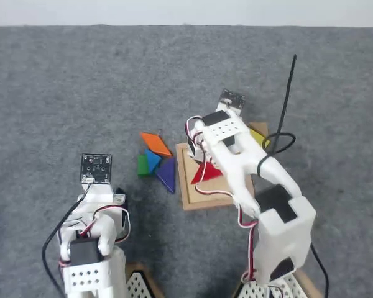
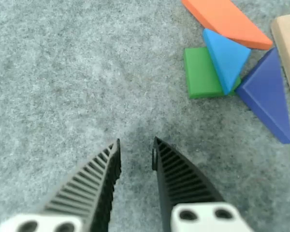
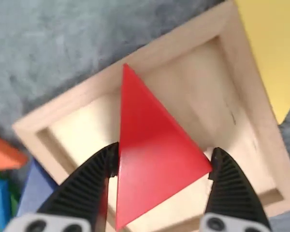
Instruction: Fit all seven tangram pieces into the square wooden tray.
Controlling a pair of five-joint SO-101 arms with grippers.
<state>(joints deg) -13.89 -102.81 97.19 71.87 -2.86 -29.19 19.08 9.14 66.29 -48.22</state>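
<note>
Claw (image 3: 164,152) grips one triangle (image 3: 146,121); five pieces (image 2: 226,50) lie loose.

In the high view the right arm (image 1: 236,155) hides the far and right parts of the wooden tray (image 1: 202,200), most of the yellow piece (image 1: 259,135) and the upper part of the red triangle (image 1: 206,171). In the right wrist view the picture's edge cuts off the yellow piece and the orange piece (image 3: 2,155). In the left wrist view the edge cuts the tray down to a strip of rim.
</note>
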